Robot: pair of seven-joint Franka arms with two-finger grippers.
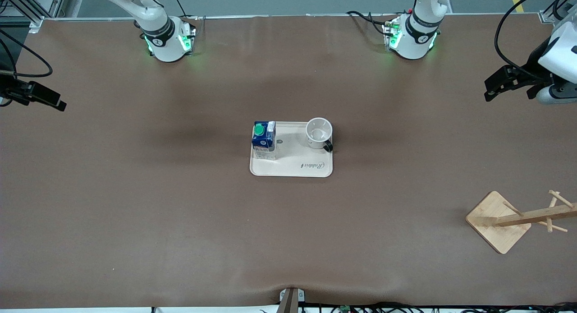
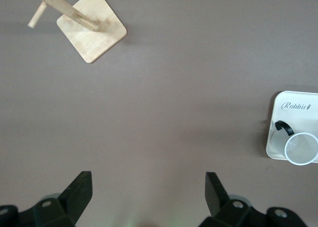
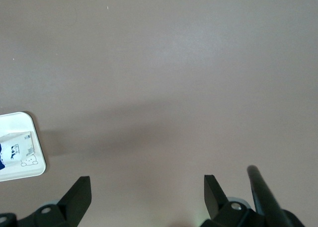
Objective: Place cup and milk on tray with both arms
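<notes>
**Parking both arms, tray already loaded**

Hanging over bare table at the left arm's end, the left gripper has its jaws spread wide and empty; its wrist view shows both fingers well apart with nothing between. The right gripper hangs over the right arm's end of the table, also wide and empty. Both arms move slowly.

Step, by my read: placing looks done. The milk stands upright on the tray at the end toward the right arm; the cup sits upright on the tray's other end, handle pointing toward the front camera. The two are apart, not touching.

Next move: likely none, just hold clear or retreat.

Around: a wooden rack stands upright near the left arm's end, nearer the camera, well apart from the tray. Nothing blocks either arm.
</notes>
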